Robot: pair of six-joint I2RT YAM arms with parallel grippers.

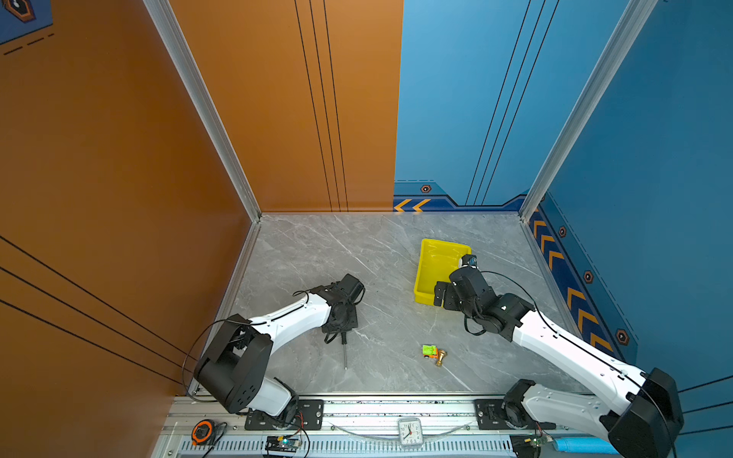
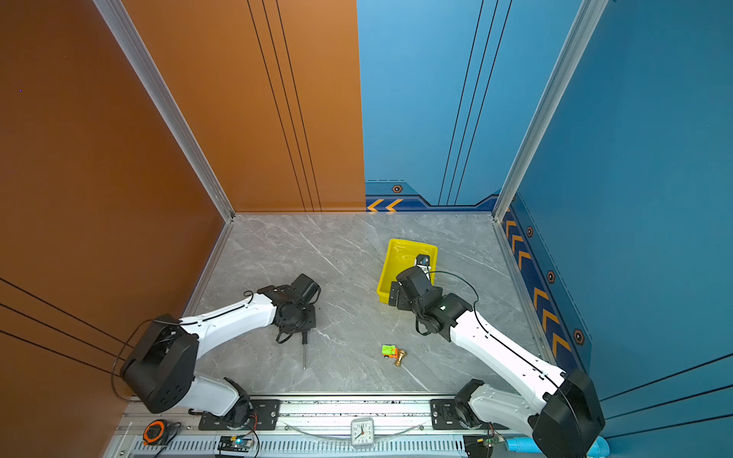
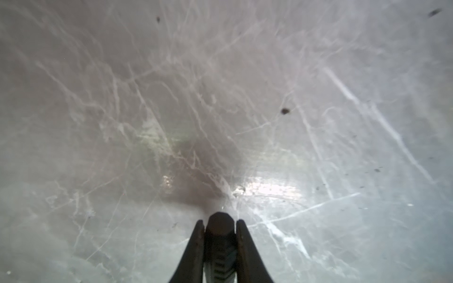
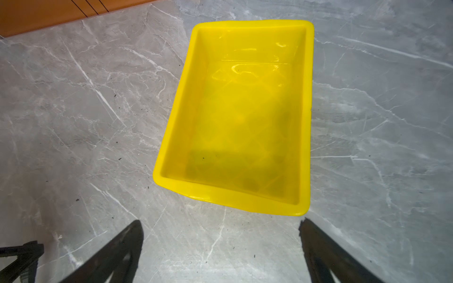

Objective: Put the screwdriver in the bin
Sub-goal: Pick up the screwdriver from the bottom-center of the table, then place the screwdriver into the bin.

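Observation:
The screwdriver [image 1: 344, 349] lies on the grey marble table left of centre, its thin silver shaft pointing toward the front edge. My left gripper [image 1: 342, 332] is down over its black ribbed handle. In the left wrist view the two fingers of the left gripper [image 3: 220, 221] are shut on the screwdriver's handle [image 3: 220, 235], close above the table. The yellow bin [image 1: 436, 265] [image 2: 398, 263] stands at the right rear with nothing inside. My right gripper [image 1: 444, 295] [image 4: 220, 221] hovers open just short of the bin's near rim [image 4: 230, 198], holding nothing.
A small green and orange toy car [image 1: 429, 351] and a brass flared piece [image 1: 441, 357] lie together between the arms near the front. Orange and blue walls enclose the table on three sides. A clock [image 1: 409, 432] and a tape measure [image 1: 202, 432] sit on the front rail.

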